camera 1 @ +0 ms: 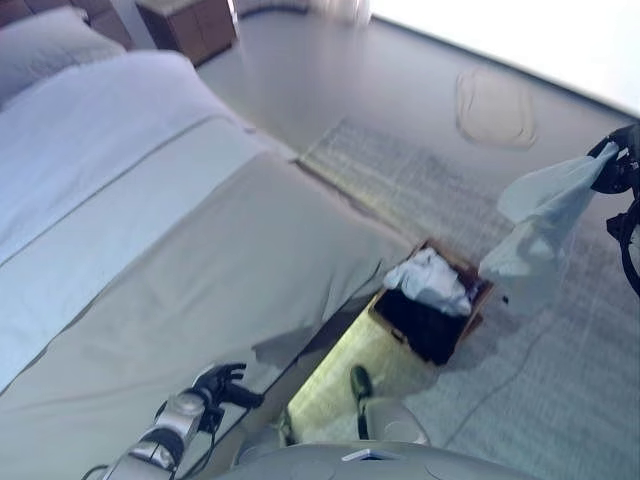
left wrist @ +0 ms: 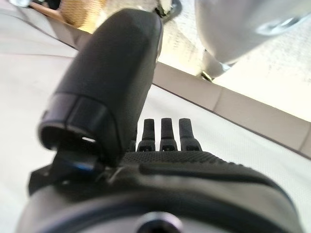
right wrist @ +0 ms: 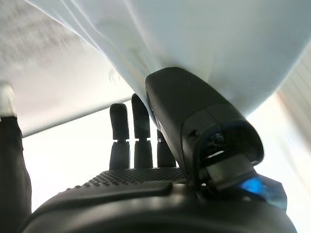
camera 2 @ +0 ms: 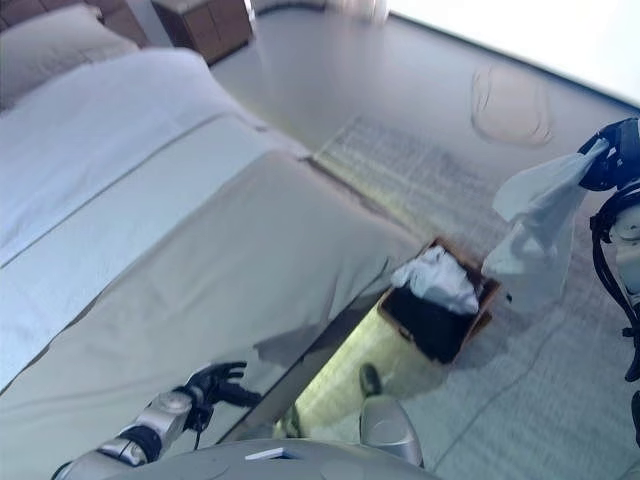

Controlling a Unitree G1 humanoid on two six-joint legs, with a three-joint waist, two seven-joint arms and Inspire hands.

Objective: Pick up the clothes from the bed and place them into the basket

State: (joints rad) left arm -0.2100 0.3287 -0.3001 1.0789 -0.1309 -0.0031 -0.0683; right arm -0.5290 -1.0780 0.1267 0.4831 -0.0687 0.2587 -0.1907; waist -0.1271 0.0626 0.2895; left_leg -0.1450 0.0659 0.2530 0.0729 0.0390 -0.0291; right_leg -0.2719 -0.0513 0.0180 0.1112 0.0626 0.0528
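My right hand (camera 1: 622, 165) is raised at the far right and is shut on a white garment (camera 1: 545, 225). The garment hangs in the air, to the right of the basket and above the floor. In the right wrist view the cloth (right wrist: 204, 43) is pinched between the thumb (right wrist: 194, 121) and the fingers. The brown basket (camera 1: 474, 318) stands on the floor beside the bed's corner, with white clothes (camera 1: 432, 280) in it. My left hand (camera 1: 225, 385) is open and empty over the near edge of the bed (camera 1: 200, 260). Its fingers (left wrist: 167, 133) are straight above the cover.
The bed has a grey-beige cover, a white sheet and a pillow (camera 1: 50, 45). A light rug (camera 1: 420, 180) lies under the basket. A wooden nightstand (camera 1: 185, 25) stands at the back. A roughly rectangular mat (camera 1: 495, 105) lies on the far floor.
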